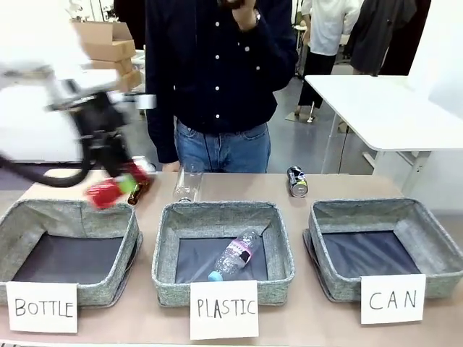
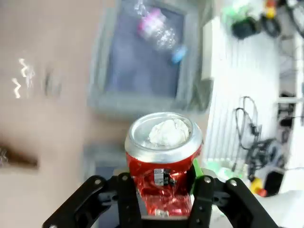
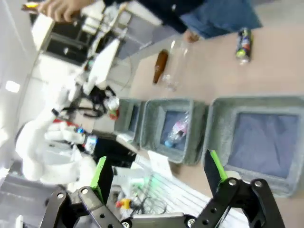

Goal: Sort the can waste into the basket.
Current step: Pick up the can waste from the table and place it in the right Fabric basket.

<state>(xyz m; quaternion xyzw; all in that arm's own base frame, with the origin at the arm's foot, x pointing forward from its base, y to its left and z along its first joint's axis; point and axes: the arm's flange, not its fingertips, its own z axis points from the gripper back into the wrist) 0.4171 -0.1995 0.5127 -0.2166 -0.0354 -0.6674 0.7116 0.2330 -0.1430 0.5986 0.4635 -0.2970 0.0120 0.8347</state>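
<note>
Our left jaws are clamping the red can [image 2: 164, 156] by its dented body. In the left wrist view a green pad [image 2: 195, 167] is pressing the can's side at 3 o'clock. Its silver top is facing the camera, with a white crumpled lump sitting in it.

From the front, our left arm [image 1: 94, 116] is showing up blurred at about 9 o'clock. It is carrying the can by the far rim of the BOTTLE basket [image 1: 72, 210], near that basket's right corner. A brown bottle [image 1: 137, 191] is lying just beside the can, at its 3 o'clock.

The black can [image 1: 296, 181] is lying on the surface [image 1: 347, 186], beyond the far left corner of the CAN basket [image 1: 434, 249], at roughly its 11 o'clock. The CAN basket is sitting at 4 o'clock in the front view. Its dark lining is showing and its white card [image 1: 393, 299] is leaning on the near wall.

The PLASTIC basket [image 1: 224, 214] is sitting in the middle with a clear bottle [image 1: 233, 254] lying inside. Another clear bottle [image 1: 187, 184] is lying at its 12 o'clock, just past the rim.

Our right jaws are standing wide and holding nothing, their green pads [image 3: 101, 171] rising well apart in the right wrist view.

A person [image 1: 217, 72] in a dark shirt is standing at the far side of the surface, at 12 o'clock.
</note>
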